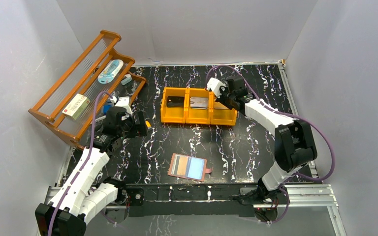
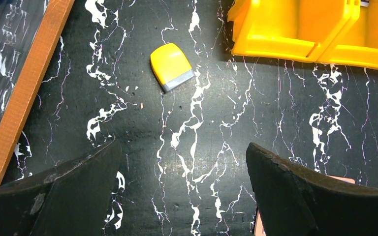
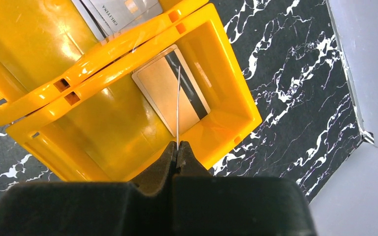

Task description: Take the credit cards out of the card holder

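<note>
The salmon-pink card holder (image 1: pixel 189 167) lies open and flat on the near middle of the table, a brown card in its left half and pale blue lining on the right. My right gripper (image 1: pixel 222 98) (image 3: pixel 178 145) is shut on a credit card seen edge-on as a thin pale line (image 3: pixel 177 108), held over the right compartment of the orange tray (image 1: pixel 199 119). A tan card with a dark stripe (image 3: pixel 157 91) lies flat in that compartment. Grey cards (image 1: pixel 199 102) lie in the middle compartment and a dark card (image 1: pixel 175 102) in the left one. My left gripper (image 1: pixel 144 124) (image 2: pixel 182 147) is open and empty above the table.
A small yellow-and-grey block (image 2: pixel 171 66) lies on the table ahead of my left gripper. A wooden rack (image 1: pixel 54 115) with small packets stands at the far left. The tray's corner (image 2: pixel 295 34) shows in the left wrist view. White walls close in the table.
</note>
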